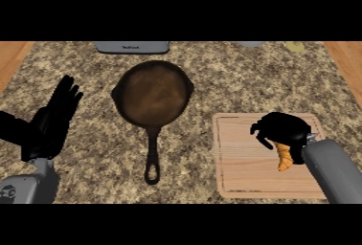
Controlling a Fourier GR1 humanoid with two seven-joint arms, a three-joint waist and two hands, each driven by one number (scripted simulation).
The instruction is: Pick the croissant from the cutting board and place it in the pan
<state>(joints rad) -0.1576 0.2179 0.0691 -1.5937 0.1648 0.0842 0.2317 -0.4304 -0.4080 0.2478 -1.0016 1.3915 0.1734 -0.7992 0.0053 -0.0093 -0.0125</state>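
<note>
Granite-patterned counter [84,72], speckled tan and brown, with strips of orange-brown wood showing at the far left and far right edges.

Right hand [283,128] over the upper right part of the cutting board [244,162], fingers curled downward round the top of the croissant [284,157]. Only the lower part of the pastry shows: a narrow, tapering piece, golden orange with faint ridges across it, paler toward the tip, pointing down toward the near edge of the board. It sits tucked between the black fingers and the grey forearm. Cannot tell whether it is lifted clear of the board or touching it.

Cutting board: pale wood, rectangular, with a groove running just inside its rim. Lies to the right of the pan, close beside it but not touching.

Pan [154,93]: dark brown, round, nothing in it, its long handle ending in a loop and pointing toward the near edge of the counter.

Left hand [51,122] at the left edge, fingers straight and pointing up, holding nothing, resting well apart from the pan.

At the far edge: a grey appliance [132,46] behind the pan, and a small yellowish thing [295,46] to the right, too small to identify.
</note>
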